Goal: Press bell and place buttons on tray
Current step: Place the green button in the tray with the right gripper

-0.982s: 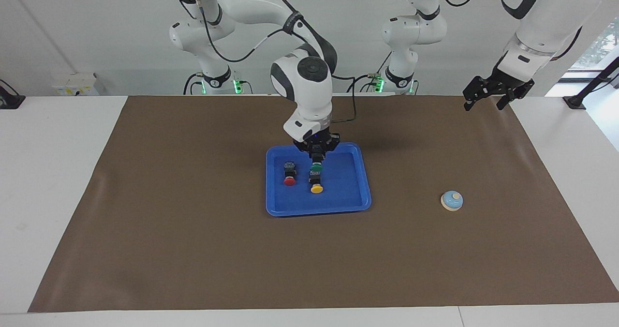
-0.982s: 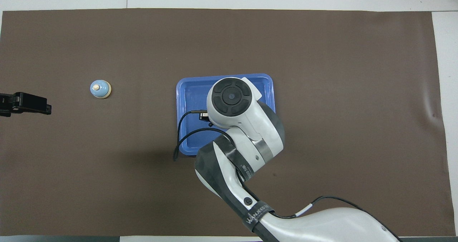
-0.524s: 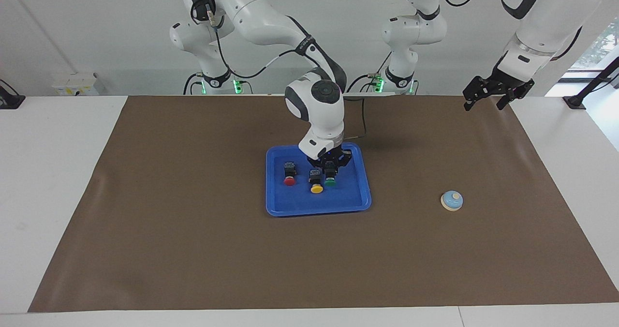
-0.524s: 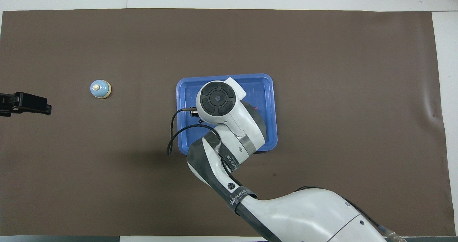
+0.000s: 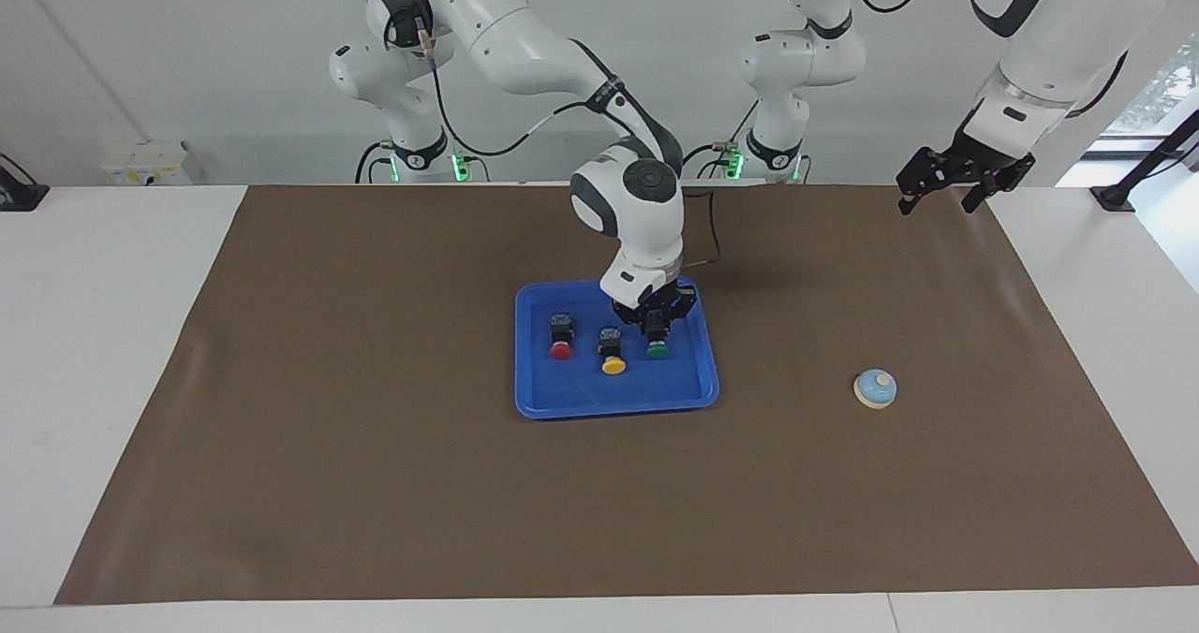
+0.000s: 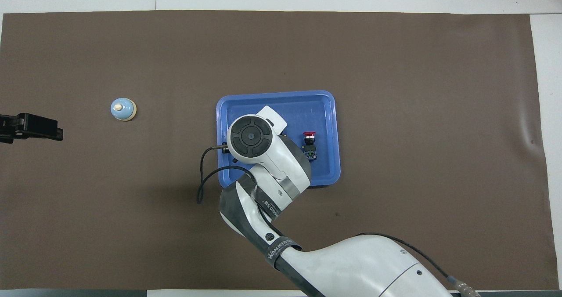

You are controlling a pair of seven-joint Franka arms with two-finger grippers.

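Since the earlier frame the right gripper [image 5: 658, 330] has carried the green button [image 5: 658, 349] across the blue tray [image 5: 614, 399] toward the left arm's end, past the yellow button [image 5: 613, 364]. Its jaws are pressed onto the green button's black body, low over the tray floor near the tray edge closest to the left arm; whether the button rests on the floor cannot be told. The yellow button lies in the tray's middle and the red button [image 5: 561, 350] beside it toward the right arm's end, forming a row of three. In the overhead view the arm hides all but the red button [image 6: 309, 135]. The bell [image 5: 875, 389] sits on the brown mat [image 5: 375, 483], well apart from the tray toward the left arm's end. The left gripper [image 5: 946, 188] waits, jaws spread, over the middle of the mat's edge at the left arm's end.
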